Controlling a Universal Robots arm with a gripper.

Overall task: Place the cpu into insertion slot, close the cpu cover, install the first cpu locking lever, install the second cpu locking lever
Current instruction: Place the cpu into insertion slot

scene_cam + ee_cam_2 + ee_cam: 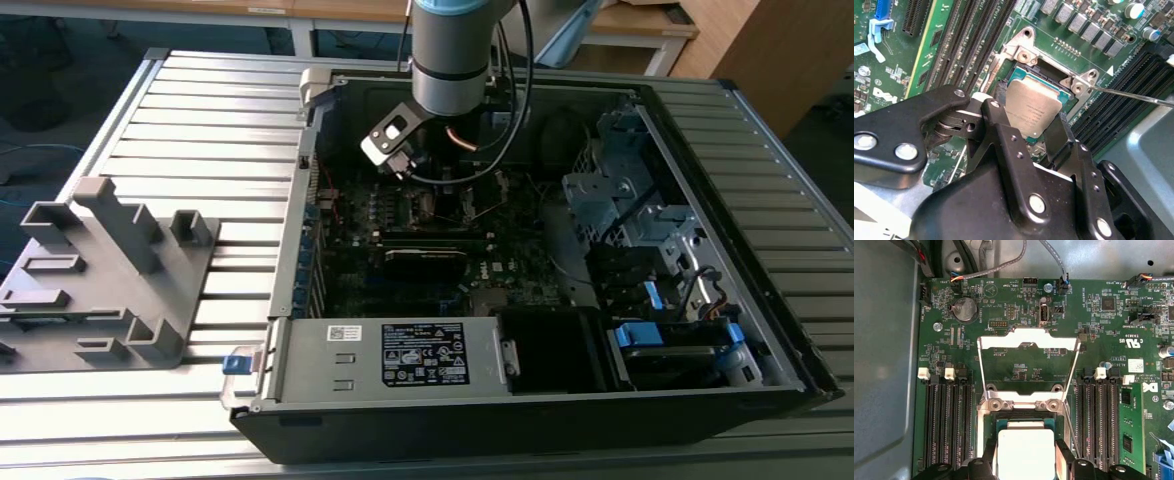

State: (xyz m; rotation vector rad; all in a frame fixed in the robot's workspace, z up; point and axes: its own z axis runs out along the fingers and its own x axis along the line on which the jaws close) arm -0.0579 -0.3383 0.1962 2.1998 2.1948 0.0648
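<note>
My gripper (430,182) hangs inside the open computer case, low over the motherboard. In both wrist views its black fingers (999,130) sit against two opposite edges of the cpu (1034,112), a flat silver square. The gripper (1026,454) is shut on the cpu (1026,457) and holds it just above the insertion slot (1024,418), whose dark rim (1046,75) shows past the chip's far edge. The cpu cover (1004,340), a silvery frame with a square window, is swung open and stands tilted up off the green board at its hinge. A thin locking lever rod (1134,95) sticks out beside the slot.
Rows of black memory slots (949,425) flank the socket on both sides. A labelled silver power-supply box (420,355) sits at the case's near edge, and metal drive cages (641,210) at the exterior view's right. A grey fixture (94,280) stands on the slatted table, at the exterior view's left.
</note>
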